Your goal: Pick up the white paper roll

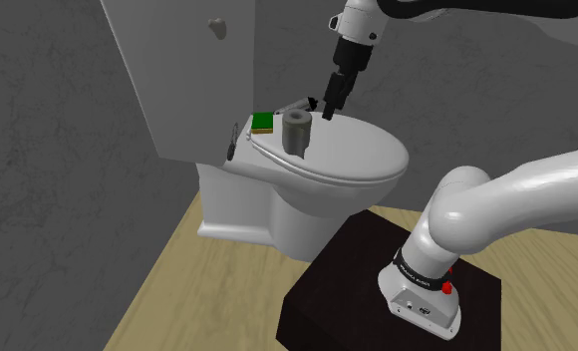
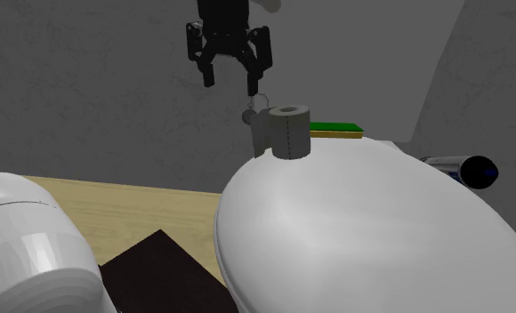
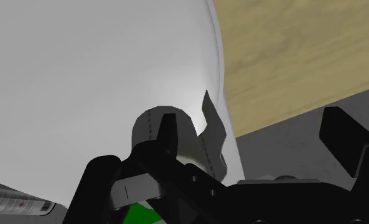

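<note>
Approach phase: the gripper, open and empty, hovers just beside the upright grey paper roll; next, centre over it and descend.

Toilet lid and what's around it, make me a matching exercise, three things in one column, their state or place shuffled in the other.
Things:
1. paper roll
2. gripper
3. stand

States or places:
A. dark box on the wooden floor
B. grey, upright on the closed toilet lid
C. open, above the lid

Pairs: 1-B, 2-C, 3-A.
</note>
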`<state>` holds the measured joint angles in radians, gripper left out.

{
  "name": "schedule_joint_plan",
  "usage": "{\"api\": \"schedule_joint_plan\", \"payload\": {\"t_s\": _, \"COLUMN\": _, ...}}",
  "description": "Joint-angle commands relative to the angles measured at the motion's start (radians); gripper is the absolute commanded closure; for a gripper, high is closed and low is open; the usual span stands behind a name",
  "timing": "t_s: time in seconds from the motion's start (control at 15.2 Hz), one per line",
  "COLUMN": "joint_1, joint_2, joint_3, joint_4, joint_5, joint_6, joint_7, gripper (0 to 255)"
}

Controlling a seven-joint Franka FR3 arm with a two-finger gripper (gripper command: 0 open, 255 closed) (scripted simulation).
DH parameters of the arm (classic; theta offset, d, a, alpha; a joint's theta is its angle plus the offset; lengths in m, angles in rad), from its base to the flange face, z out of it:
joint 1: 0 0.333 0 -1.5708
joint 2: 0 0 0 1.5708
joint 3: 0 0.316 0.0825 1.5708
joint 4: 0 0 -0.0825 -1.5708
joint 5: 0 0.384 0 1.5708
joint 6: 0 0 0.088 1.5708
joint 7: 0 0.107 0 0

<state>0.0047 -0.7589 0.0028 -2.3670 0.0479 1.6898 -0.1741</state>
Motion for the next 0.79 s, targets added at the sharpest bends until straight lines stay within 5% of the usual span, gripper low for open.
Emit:
{"api": "schedule_joint_plan", "payload": {"t_s": 0.0, "joint_1": 0.000, "joint_2": 0.000, "joint_3": 0.000, "joint_4": 0.000, "joint_5": 0.000, "joint_6": 0.000, "joint_7": 0.000, "gripper": 0}}
{"api": "schedule_joint_plan", "payload": {"t_s": 0.73, "joint_1": 0.002, "joint_2": 0.264, "joint_3": -0.060, "joint_4": 0.034, "joint_5": -0.165, "joint_6": 0.279, "joint_7": -0.253, "gripper": 0}}
